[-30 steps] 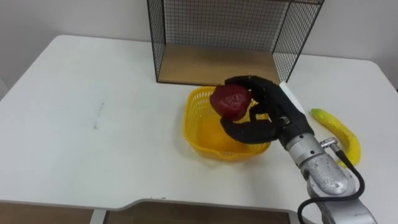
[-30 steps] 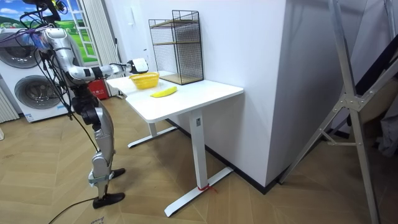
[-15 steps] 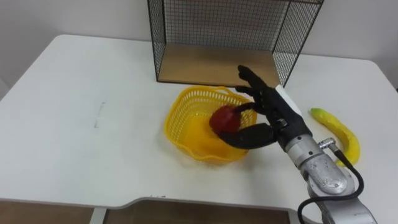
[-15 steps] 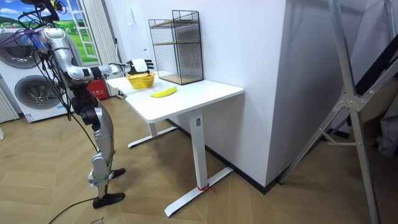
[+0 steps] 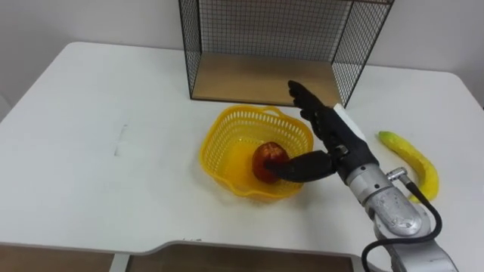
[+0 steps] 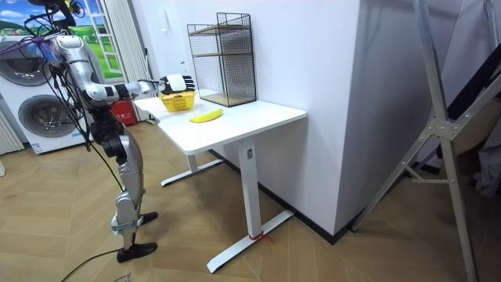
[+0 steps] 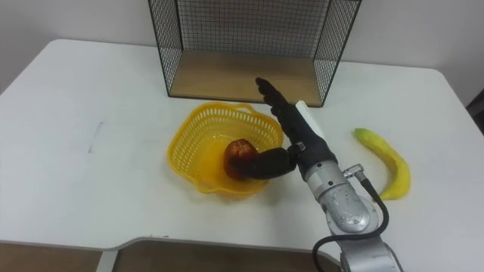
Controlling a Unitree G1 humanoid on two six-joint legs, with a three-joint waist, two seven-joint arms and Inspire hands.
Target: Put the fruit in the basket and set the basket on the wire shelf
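Observation:
A red apple (image 5: 265,161) lies on the bottom of the yellow plastic basket (image 5: 224,131), which stands on the white table in front of the wire shelf (image 5: 266,78). My right hand (image 5: 327,134) hovers over the basket's right rim, open, fingers stretched straight toward the shelf and thumb reaching in beside the apple. A yellow banana (image 5: 412,162) lies on the table to the right of my forearm. In the room view I stand at the table's long front side with the right hand (image 6: 175,81) over the basket (image 6: 179,101).
The wire shelf has a wooden floor and an open front facing me, with an upper level seen in the room view (image 6: 224,30). The white table (image 5: 106,136) stretches bare to the left. Washing machines (image 6: 35,110) stand behind me.
The right hand, which was curled round the apple above the basket, has opened and the apple has dropped into the basket. The basket has slid a little to the left.

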